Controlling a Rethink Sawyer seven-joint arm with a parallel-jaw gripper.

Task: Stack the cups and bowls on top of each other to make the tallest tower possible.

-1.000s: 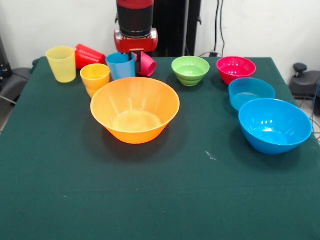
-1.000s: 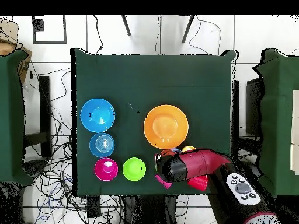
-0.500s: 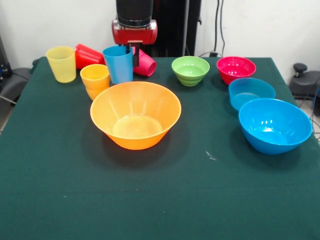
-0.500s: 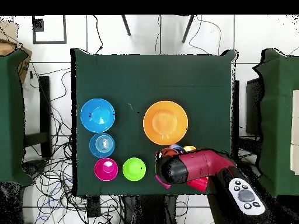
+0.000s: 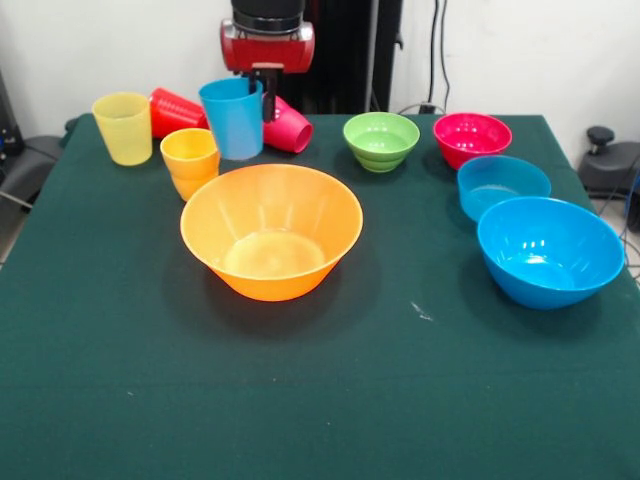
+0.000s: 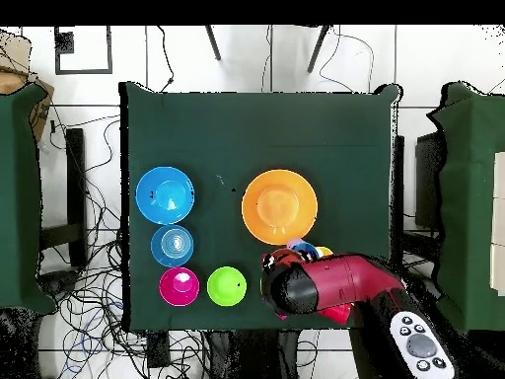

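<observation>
My gripper point(image 5: 264, 104) is shut on the right rim of the light blue cup point(image 5: 231, 121) and holds it upright above the table's far side, behind the large orange bowl point(image 5: 271, 230). The orange cup point(image 5: 190, 158) and yellow cup point(image 5: 122, 127) stand upright at the far left. The red cup point(image 5: 175, 110) and pink cup point(image 5: 291, 129) lie on their sides. The green bowl point(image 5: 381, 140), magenta bowl point(image 5: 472, 138), small blue bowl point(image 5: 503, 185) and large blue bowl point(image 5: 549, 250) sit apart at the right. In the overhead view the arm point(image 6: 330, 286) hides most of the cups.
The dark green table point(image 5: 320, 400) has broad bare cloth in front of the bowls. In the overhead view the large orange bowl point(image 6: 280, 206) sits mid-table and the large blue bowl point(image 6: 165, 195) at the left. Cables and chair legs lie around the table.
The gripper has risen with the light blue cup, lifting it off the table from beside the orange cup. The large orange bowl has shifted slightly to the front; the other bowls and cups have not moved.
</observation>
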